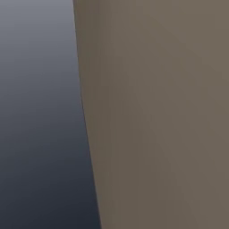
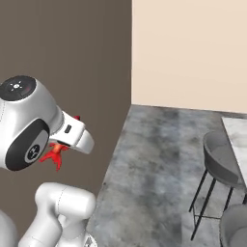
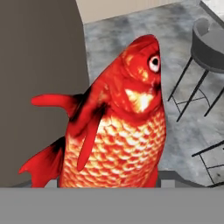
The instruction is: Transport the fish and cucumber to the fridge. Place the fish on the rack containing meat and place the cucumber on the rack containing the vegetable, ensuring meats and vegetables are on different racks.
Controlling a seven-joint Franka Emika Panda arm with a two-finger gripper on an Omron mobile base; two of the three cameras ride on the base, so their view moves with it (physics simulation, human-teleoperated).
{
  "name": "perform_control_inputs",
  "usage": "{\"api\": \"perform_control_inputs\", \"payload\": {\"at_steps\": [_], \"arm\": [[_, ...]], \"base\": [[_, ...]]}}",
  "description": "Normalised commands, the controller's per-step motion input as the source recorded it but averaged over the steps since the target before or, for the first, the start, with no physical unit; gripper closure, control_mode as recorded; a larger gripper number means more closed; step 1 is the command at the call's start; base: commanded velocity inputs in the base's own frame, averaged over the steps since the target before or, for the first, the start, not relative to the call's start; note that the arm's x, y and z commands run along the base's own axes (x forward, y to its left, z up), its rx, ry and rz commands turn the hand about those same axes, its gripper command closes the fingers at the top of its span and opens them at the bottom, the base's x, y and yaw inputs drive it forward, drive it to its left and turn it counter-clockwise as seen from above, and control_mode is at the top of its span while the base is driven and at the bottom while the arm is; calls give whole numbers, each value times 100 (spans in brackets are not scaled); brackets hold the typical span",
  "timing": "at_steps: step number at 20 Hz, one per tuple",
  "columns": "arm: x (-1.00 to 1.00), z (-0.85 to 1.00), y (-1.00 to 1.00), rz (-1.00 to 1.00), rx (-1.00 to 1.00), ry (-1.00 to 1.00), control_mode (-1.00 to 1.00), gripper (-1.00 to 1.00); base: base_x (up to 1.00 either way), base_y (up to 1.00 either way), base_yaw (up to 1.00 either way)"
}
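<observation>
A brown wall (image 2: 65,58) was seen beside a grey marbled floor (image 2: 154,164), with a cream wall (image 2: 188,53) behind. Grey stools (image 2: 219,164) on dark legs were noted at the right. The fish (image 3: 116,127) was found held in the gripper (image 2: 61,144), head pointing away from the hand, its red tail (image 2: 54,154) showing beneath the arm. The jaws were hidden by the fish, held part-open around it.
</observation>
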Motion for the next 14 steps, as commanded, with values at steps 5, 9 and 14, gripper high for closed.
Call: {"api": "perform_control_inputs", "payload": {"at_steps": [5, 9, 14], "arm": [[0, 0, 0, 0, 0, 0, 100, 100], [0, 0, 0, 0, 0, 0, 100, 100], [0, 0, 0, 0, 0, 0, 100, 100]], "base": [[100, -2, 0], [100, 0, -5], [100, 7, -20]]}}
